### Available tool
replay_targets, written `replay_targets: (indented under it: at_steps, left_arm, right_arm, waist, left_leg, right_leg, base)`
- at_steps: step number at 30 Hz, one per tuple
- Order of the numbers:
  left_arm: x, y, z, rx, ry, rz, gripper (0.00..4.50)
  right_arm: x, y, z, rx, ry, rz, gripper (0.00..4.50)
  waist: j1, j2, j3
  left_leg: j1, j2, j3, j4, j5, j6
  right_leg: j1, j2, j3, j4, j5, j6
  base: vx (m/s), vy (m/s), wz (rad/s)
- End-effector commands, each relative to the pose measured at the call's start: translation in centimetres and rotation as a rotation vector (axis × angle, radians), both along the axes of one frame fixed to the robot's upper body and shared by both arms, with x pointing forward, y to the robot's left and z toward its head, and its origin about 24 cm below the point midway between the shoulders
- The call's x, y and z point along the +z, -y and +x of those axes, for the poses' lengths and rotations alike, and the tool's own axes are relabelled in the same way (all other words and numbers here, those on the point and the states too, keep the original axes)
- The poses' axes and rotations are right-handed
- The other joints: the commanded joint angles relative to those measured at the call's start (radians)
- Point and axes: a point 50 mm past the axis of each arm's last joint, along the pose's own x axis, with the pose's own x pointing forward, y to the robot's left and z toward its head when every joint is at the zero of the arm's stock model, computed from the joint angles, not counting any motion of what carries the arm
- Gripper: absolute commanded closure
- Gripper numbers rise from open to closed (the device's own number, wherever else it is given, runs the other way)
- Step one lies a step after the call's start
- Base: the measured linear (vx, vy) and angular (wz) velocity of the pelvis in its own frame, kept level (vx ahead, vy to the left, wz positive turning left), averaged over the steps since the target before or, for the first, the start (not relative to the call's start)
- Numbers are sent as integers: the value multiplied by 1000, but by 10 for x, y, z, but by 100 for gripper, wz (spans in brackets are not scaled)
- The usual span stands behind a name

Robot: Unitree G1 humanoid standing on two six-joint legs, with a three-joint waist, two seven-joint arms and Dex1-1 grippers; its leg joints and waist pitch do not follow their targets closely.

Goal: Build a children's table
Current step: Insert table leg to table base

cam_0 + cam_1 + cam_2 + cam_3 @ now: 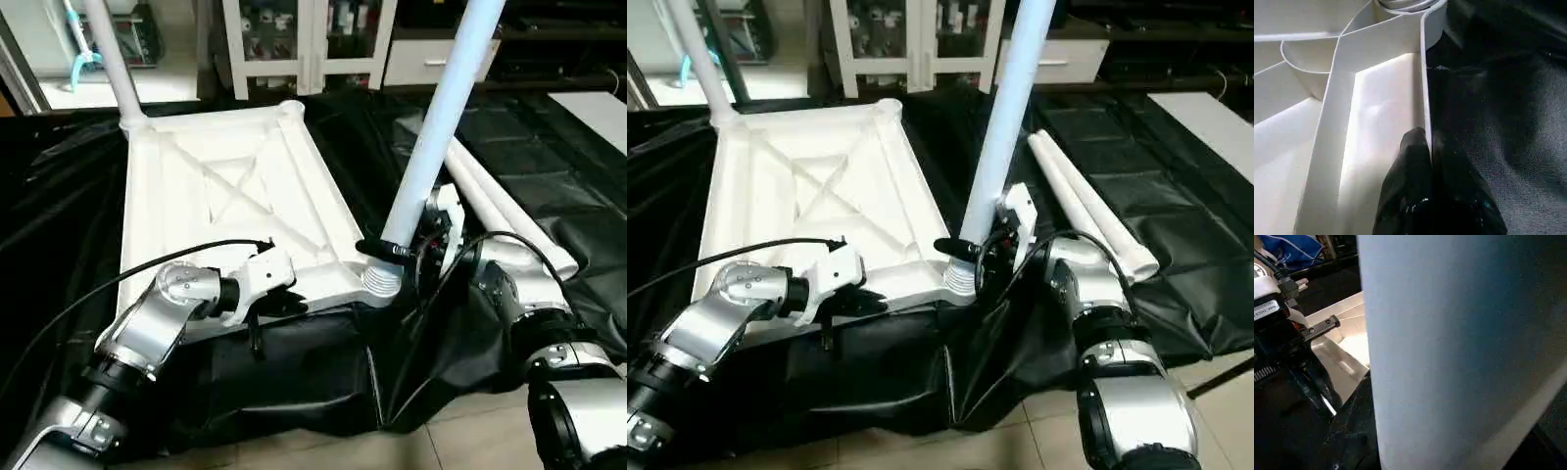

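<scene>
Right claw clasped about the foot of a leg, long axis rising steeply from the claw, threaded end just below at the tabletop corner socket. Left claw pinching the tabletop's near rim.

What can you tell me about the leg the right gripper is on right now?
The leg is a long white tapered tube, plastic by its look, standing tilted with its ribbed threaded end at the near right corner socket of the upturned tabletop. The right gripper clasps it just above the threads. Its upper end runs out of the picture.
</scene>
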Motion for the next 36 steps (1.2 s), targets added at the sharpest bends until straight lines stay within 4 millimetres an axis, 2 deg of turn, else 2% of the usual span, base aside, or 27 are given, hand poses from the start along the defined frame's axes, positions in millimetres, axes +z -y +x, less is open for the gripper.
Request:
replay_targets:
  at_steps: [1, 6, 8, 9, 11, 17, 19, 22, 24, 25, 26, 27, 28, 29, 31, 32, 34, 35, 36]
  left_arm:
    - [-8, -14, -1, 27, -35, 75, 450]
    - [-12, -15, -5, -8, -58, 74, 450]
    - [-13, -14, -5, -15, -64, 76, 450]
    - [-13, -14, -5, -16, -64, 76, 450]
    - [-14, -14, -6, -18, -64, 78, 450]
    - [-14, -13, -6, -20, -64, 77, 450]
    - [-14, -13, -6, -16, -59, 74, 450]
    - [-14, -13, -6, -16, -59, 74, 450]
    - [-14, -12, -6, -12, -58, 71, 450]
    - [-15, -11, -6, -2, -55, 61, 450]
    - [-15, -11, -6, -2, -55, 61, 450]
    - [-15, -10, -7, 0, -55, 59, 450]
    - [-15, -10, -7, 0, -55, 59, 450]
    - [-15, -9, -7, 1, -56, 53, 450]
    - [-16, -8, -8, 0, -58, 48, 450]
    - [-16, -7, -8, -2, -61, 42, 450]
    - [-16, -6, -9, -3, -63, 37, 450]
    - [-16, -5, -9, -7, -67, 35, 450]
    - [-16, -5, -9, -7, -67, 35, 450]
  right_arm:
    - [-73, 31, -45, -5, -331, -241, 264]
    - [-87, 36, -58, 109, -276, -440, 264]
    - [-89, 32, -57, 86, -239, -460, 264]
    - [-89, 32, -57, 85, -238, -460, 264]
    - [-89, 27, -54, 47, -227, -433, 264]
    - [-86, 20, -47, -38, -219, -349, 264]
    - [-84, 21, -43, -123, -211, -292, 264]
    - [-84, 21, -43, -125, -211, -291, 264]
    - [-83, 22, -41, -181, -206, -253, 264]
    - [-80, 24, -35, -343, -207, -120, 264]
    - [-80, 24, -35, -343, -207, -120, 264]
    - [-79, 25, -34, -403, -212, -66, 264]
    - [-79, 25, -34, -406, -212, -62, 264]
    - [-80, 25, -35, -442, -218, -16, 264]
    - [-82, 25, -37, -445, -225, 4, 264]
    - [-84, 24, -39, -442, -236, 24, 264]
    - [-86, 23, -42, -441, -254, 47, 264]
    - [-90, 24, -47, -424, -282, 51, 264]
    - [-90, 24, -47, -424, -282, 51, 264]
  waist:
    - [-5, 11, -26]
    - [-4, 11, -25]
    - [-6, 11, -23]
    - [-11, 8, -19]
    - [-15, 1, -25]
    - [-20, -1, -28]
    - [-21, -3, -30]
    - [-24, -1, -27]
    - [-25, -1, -28]
    - [-25, 0, -28]
    - [-25, 1, -28]
    - [-28, -1, -29]
    - [-30, 0, -29]
    - [-33, 5, -28]
    - [-35, 4, -29]
    - [-34, 12, -25]
    - [-34, 9, -26]
    - [-32, 15, -24]
    - [-33, 13, -24]
  left_leg:
    - [19, 69, -22, -89, -203, 11]
    - [20, 68, -23, -90, -201, 16]
    - [25, 69, -25, -97, -268, -7]
    - [30, 69, -29, -102, -346, -30]
    - [34, 68, -35, -104, -393, -45]
    - [27, 67, -36, -105, -375, -35]
    - [27, 67, -37, -105, -381, -36]
    - [29, 68, -41, -108, -427, -47]
    - [32, 68, -41, -108, -441, -52]
    - [32, 68, -42, -109, -446, -54]
    - [32, 70, -43, -110, -456, -57]
    - [27, 69, -46, -112, -451, -58]
    - [26, 69, -47, -113, -450, -59]
    - [28, 68, -44, -113, -458, -62]
    - [30, 68, -44, -112, -466, -60]
    - [29, 68, -45, -113, -466, -61]
    - [32, 68, -41, -112, -460, -57]
    - [30, 68, -41, -113, -448, -55]
    - [27, 68, -40, -113, -439, -54]
  right_leg:
    - [6, -68, 31, -53, -92, -261]
    - [4, -71, 31, -59, -114, -256]
    - [-3, -70, 32, -69, -186, -236]
    - [-8, -68, 31, -75, -260, -217]
    - [-8, -67, 34, -79, -302, -195]
    - [-7, -67, 36, -78, -268, -198]
    - [-7, -70, 37, -79, -293, -196]
    - [-14, -68, 36, -84, -353, -178]
    - [-17, -68, 37, -86, -363, -173]
    - [-18, -68, 37, -87, -363, -171]
    - [-19, -71, 40, -88, -367, -171]
    - [-15, -69, 38, -86, -356, -171]
    - [-14, -68, 37, -84, -351, -173]
    - [-18, -66, 36, -86, -342, -174]
    - [-19, -66, 36, -86, -340, -178]
    - [-20, -66, 36, -85, -337, -179]
    - [-21, -66, 37, -87, -320, -182]
    - [-20, -66, 38, -85, -304, -188]
    - [-18, -65, 36, -85, -291, -188]
  base:
    - [0, 0, 0]
    - [0, 0, 0]
    - [0, 0, 0]
    - [0, 0, 0]
    - [0, 0, 0]
    - [0, 0, 0]
    - [0, 0, 0]
    - [0, 0, 0]
    - [0, 0, 0]
    - [0, 0, 0]
    - [0, 0, 0]
    - [0, 0, 0]
    - [0, 0, 0]
    - [0, 0, 0]
    - [0, 0, 0]
    - [0, 0, 0]
    - [0, 0, 0]
    - [0, 0, 0]
    - [0, 0, 0]
